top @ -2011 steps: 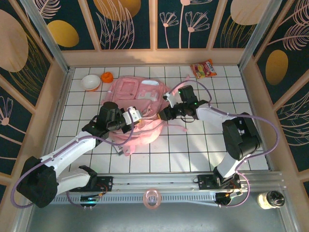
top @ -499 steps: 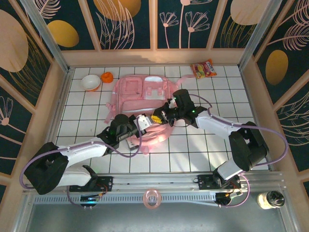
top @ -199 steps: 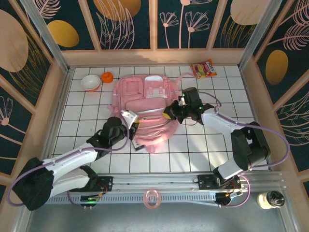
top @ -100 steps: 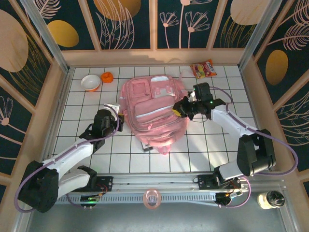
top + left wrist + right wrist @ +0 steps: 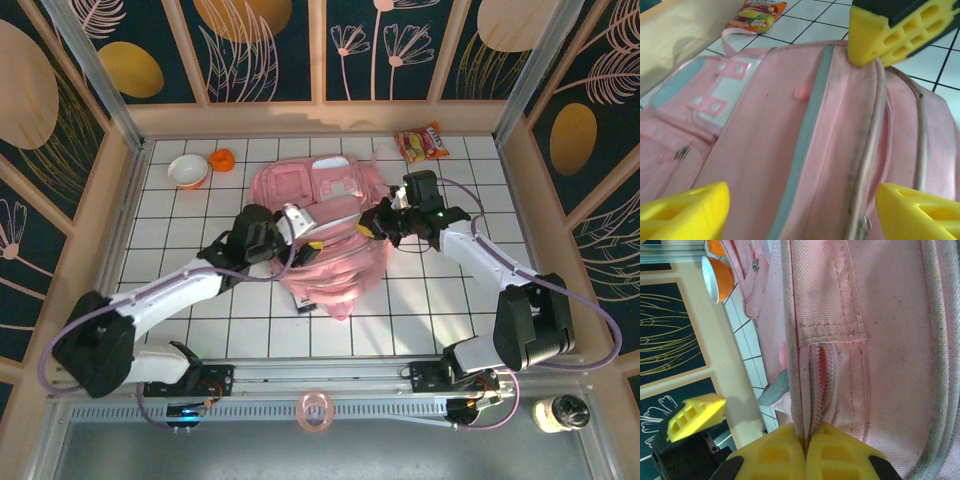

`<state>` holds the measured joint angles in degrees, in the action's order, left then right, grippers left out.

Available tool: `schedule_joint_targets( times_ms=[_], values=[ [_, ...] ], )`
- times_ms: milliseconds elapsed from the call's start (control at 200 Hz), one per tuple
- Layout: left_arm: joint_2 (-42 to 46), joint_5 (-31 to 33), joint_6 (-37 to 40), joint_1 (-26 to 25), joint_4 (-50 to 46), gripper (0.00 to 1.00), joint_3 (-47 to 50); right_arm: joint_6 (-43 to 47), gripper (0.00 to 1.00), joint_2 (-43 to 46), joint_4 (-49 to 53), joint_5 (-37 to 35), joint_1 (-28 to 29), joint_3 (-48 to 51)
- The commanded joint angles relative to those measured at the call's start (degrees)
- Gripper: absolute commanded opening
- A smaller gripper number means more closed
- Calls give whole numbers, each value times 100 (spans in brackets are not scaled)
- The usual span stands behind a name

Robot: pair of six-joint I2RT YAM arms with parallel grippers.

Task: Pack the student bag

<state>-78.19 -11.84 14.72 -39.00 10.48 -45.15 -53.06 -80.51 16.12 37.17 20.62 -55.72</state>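
Mid-table, bag (image 5: 338, 272) lies far-to-near; right end effector (image 5: 805, 449) grips it, left end effector (image 5: 801, 204) released.

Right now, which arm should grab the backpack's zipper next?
Probably the left: the left gripper hangs open over the pink backpack by its zipper, while the right gripper is shut on that zipper's seam.

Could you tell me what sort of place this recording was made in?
Most likely a robot test cell rather than a real room: a white tiled tabletop boxed in by leaf-patterned wall panels, with two arms bolted to a metal rail at its near edge, working on a pink backpack.
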Motion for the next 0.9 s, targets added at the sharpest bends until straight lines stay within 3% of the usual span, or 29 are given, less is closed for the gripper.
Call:
schedule_joint_targets(
  times_ms=[0, 205, 245, 330, 415, 460, 600, 896],
  values=[
    [-510, 112, 335, -105, 188, 77, -390, -81, 0, 299, -425, 299, 34, -101],
    [-1132, 403, 255, -274, 222, 75, -753, -122, 0, 290, -538, 378, 28, -115],
    [-1179, 686, 113, -268, 258, 65, -773, -89, 0, 286, -506, 375, 30, -119],
    [-1106, 1087, -97, -272, 377, 28, -725, 114, 0, 324, -160, 190, -13, -136],
    [-882, 1031, -315, -269, 577, 0, -593, 397, 23, 402, 422, -329, -64, -179],
    [-762, 942, -540, -270, 677, 0, -541, 528, 35, 451, 746, -727, -24, -224],
    [-501, 522, -1442, -273, 1130, 0, -403, 328, 58, 657, 800, -1329, 308, -62],
    [-388, 275, -1877, -274, 1480, 0, -385, -48, 58, 182, -98, -1306, 778, 90]
  ],
)
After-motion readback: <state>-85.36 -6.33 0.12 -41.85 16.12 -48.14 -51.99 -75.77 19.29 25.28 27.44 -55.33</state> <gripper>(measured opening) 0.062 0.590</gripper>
